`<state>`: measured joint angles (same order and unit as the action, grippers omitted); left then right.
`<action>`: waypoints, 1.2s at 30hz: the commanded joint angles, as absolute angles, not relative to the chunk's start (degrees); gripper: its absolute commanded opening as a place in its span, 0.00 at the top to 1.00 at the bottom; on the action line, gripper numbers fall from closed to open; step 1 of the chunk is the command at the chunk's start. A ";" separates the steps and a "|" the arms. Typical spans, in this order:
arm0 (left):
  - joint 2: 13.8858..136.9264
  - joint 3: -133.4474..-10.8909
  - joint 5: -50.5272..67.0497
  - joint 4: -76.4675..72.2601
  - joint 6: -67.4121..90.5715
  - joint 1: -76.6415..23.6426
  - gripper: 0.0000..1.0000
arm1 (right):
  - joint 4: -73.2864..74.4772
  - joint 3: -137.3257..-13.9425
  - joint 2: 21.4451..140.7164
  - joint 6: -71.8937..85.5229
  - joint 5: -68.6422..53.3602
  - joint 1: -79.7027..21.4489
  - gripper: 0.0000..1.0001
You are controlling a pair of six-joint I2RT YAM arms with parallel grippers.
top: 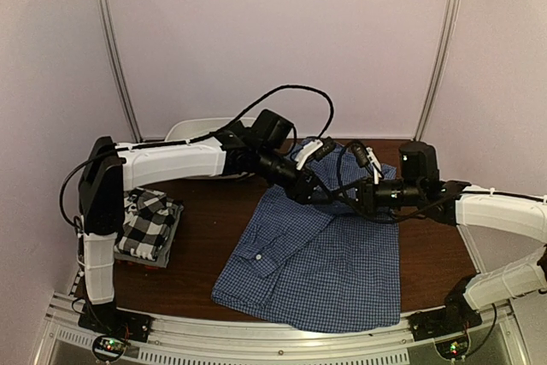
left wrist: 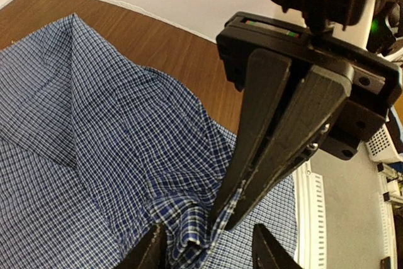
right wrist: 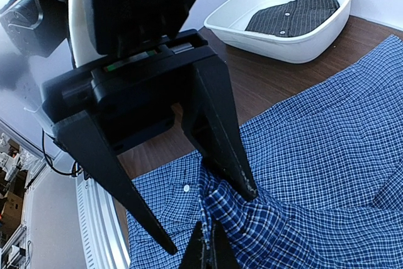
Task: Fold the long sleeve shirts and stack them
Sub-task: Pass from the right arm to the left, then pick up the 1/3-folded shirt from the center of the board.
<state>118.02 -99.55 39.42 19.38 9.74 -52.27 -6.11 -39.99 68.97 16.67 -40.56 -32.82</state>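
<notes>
The blue-and-white check shirt (top: 325,271) lies spread on the table's middle, partly folded. My right gripper (right wrist: 209,247) is shut on a raised fold of that shirt (right wrist: 327,130) near its far edge. My left gripper (left wrist: 208,236) stands open astride the same bunched fold (left wrist: 182,218), one finger on each side, not pinching it. The two grippers meet tip to tip above the shirt's upper part, left gripper (top: 320,194) and right gripper (top: 352,203). A folded black-and-white plaid shirt (top: 147,221) tops a small stack at the table's left.
A white oval basin (right wrist: 283,42) stands at the back left with a dark grey shirt (right wrist: 296,14) in it. Bare brown table (top: 214,211) lies between the plaid stack and the blue shirt. Walls close in at the back and sides.
</notes>
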 commanded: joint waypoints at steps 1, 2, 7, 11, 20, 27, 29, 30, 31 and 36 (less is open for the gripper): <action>118.57 -101.43 39.23 17.65 8.93 -52.29 0.59 | -6.40 -41.73 68.87 16.60 -37.13 -33.55 1.00; 118.56 -101.34 39.03 17.83 8.96 -52.29 0.64 | -6.21 -41.81 68.68 16.65 -36.16 -33.52 1.00; 118.18 -100.61 38.00 18.27 8.85 -52.32 0.94 | -5.36 -42.51 67.32 17.21 -31.50 -33.53 0.99; 116.93 -100.40 32.97 18.02 9.96 -52.38 1.00 | -3.58 -43.17 65.71 17.99 -26.19 -33.55 0.84; 112.82 -102.26 21.44 16.55 26.41 -49.73 1.00 | 6.07 -43.07 56.78 23.47 -1.73 -33.24 0.45; 106.92 -94.59 24.29 9.05 41.12 -43.75 1.00 | 11.68 -39.98 53.19 28.18 7.79 -31.21 0.36; 105.20 -92.84 23.36 8.37 43.42 -42.10 1.00 | 12.20 -39.20 53.17 29.14 8.35 -30.71 0.35; 104.16 -91.97 22.79 8.14 44.65 -41.24 1.00 | 12.38 -38.86 53.25 29.62 8.61 -30.41 0.35; 103.43 -90.99 22.41 7.96 45.69 -40.43 1.00 | 12.58 -38.60 53.48 30.08 8.95 -30.08 0.35; 100.22 -85.47 19.61 7.87 49.34 -36.36 1.00 | 12.59 -37.57 55.71 31.65 8.75 -28.21 0.35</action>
<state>102.98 -89.38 22.44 10.98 44.10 -38.59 11.46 -38.68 54.33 29.15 6.42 -29.50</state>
